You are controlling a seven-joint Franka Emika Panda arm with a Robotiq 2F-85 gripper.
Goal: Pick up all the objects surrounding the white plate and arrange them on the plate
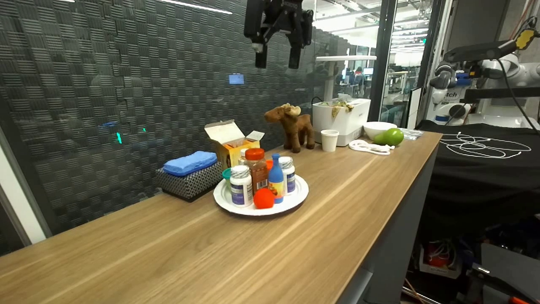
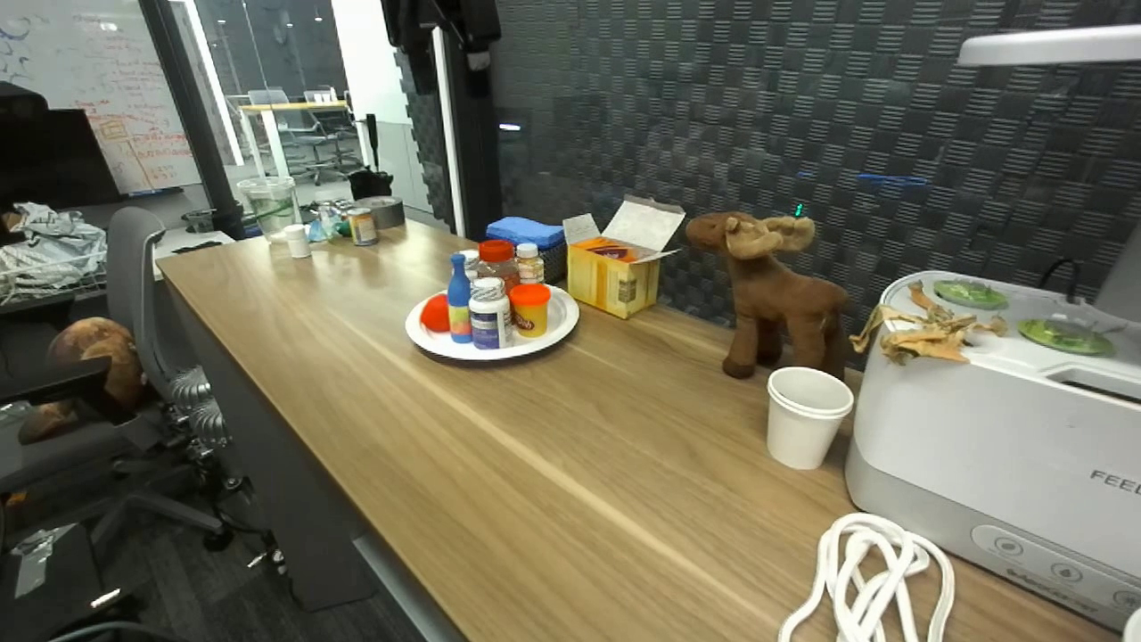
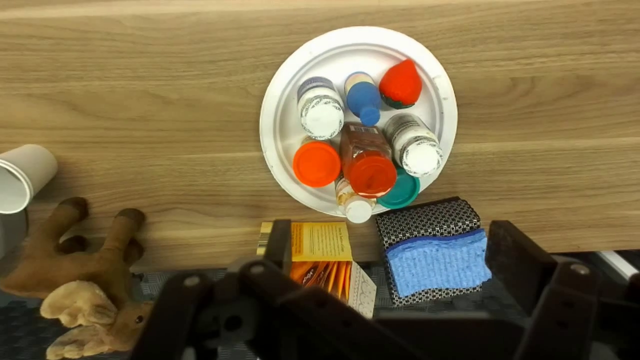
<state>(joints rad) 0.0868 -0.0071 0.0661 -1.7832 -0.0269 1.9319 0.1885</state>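
The white plate [image 1: 217, 202] stands on the wooden table and holds several objects. In the wrist view these are a red strawberry [image 3: 401, 84], a blue bottle [image 3: 363, 97], two white pill bottles [image 3: 321, 110] [image 3: 417, 150], a red-lidded jar [image 3: 370, 172], an orange-lidded tub [image 3: 316, 164], a teal-lidded tub [image 3: 401, 190] and a small white-capped bottle [image 3: 356, 205]. The bottles and jar stand upright, close together, on the plate in both exterior views. My gripper [image 1: 277, 61] is open and empty, high above the table; its spread fingers also show in the wrist view [image 3: 390, 240].
Behind the plate are an open yellow box [image 2: 611, 281] and a patterned box [image 1: 190, 181] with a blue cloth [image 1: 190, 163] on it. A toy moose [image 2: 771, 294], paper cups [image 2: 807, 419], a white appliance [image 2: 998, 446], a white cord [image 2: 869, 571], a bowl [image 1: 377, 128] and green fruit [image 1: 392, 137] stand along the table.
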